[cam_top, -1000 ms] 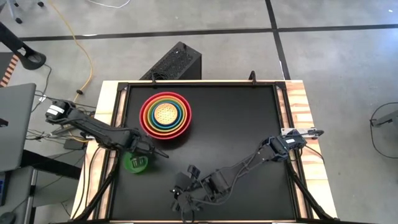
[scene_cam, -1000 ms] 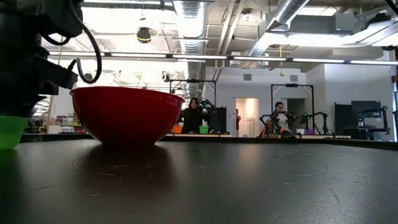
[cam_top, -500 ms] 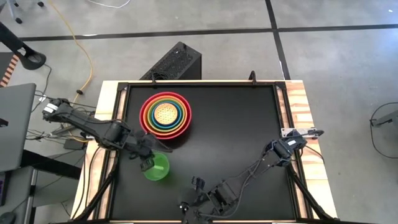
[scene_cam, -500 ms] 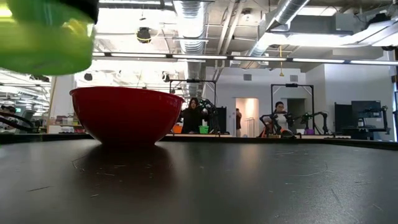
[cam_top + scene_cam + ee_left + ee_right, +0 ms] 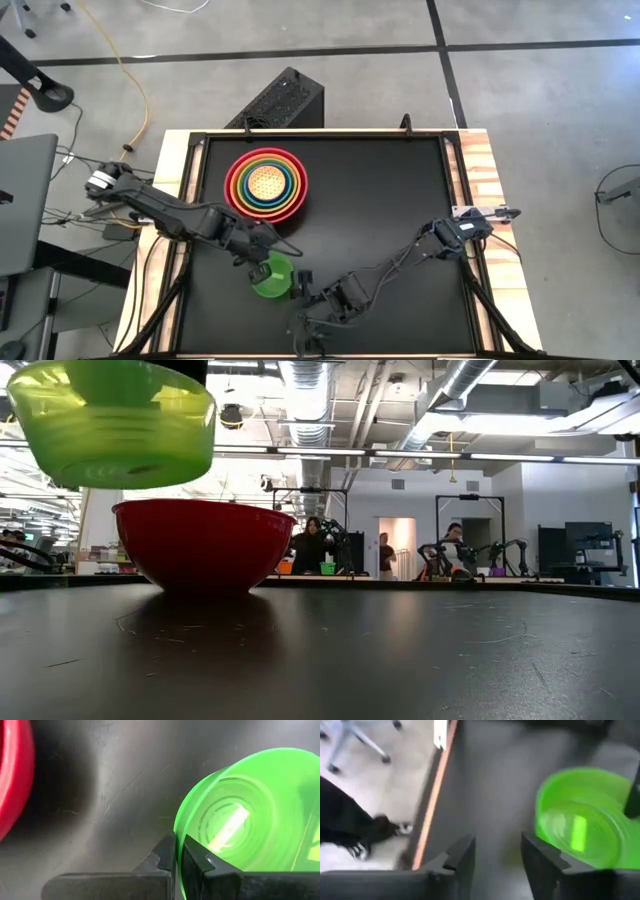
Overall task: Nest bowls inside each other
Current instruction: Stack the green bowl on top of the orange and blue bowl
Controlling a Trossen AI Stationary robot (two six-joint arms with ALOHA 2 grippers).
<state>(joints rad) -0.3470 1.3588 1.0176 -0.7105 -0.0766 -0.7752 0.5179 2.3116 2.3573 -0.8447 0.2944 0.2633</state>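
The smallest bowl, bright green (image 5: 275,280), hangs in the air near the table's front, left of middle. The low view shows this green bowl (image 5: 110,425) well above the tabletop. My left gripper (image 5: 262,263) is shut on its rim. The other bowls sit nested in the red bowl (image 5: 233,195) at the far left, which rests on its base (image 5: 200,585). My right gripper (image 5: 300,284) hovers open just right of the green bowl, with nothing between its fingers (image 5: 462,857). My left gripper pinches the green bowl's rim (image 5: 178,837) on the side facing the table's left, one finger inside the bowl and one outside. The fingers slant down from the table's left. The bowl hangs clear of the table, mouth up and slightly tilted.
The black tabletop (image 5: 390,200) has open room to the right of the stack. A raised black frame with wooden borders (image 5: 480,160) edges the table. People and other robot stations (image 5: 450,555) show far behind the table.
My left gripper has taken the green bowl off the table near the left edge. It has lifted the bowl and carried it toward the right and a little toward the near edge. My right gripper has rolled at the wrist and now stands close beside the bowl.
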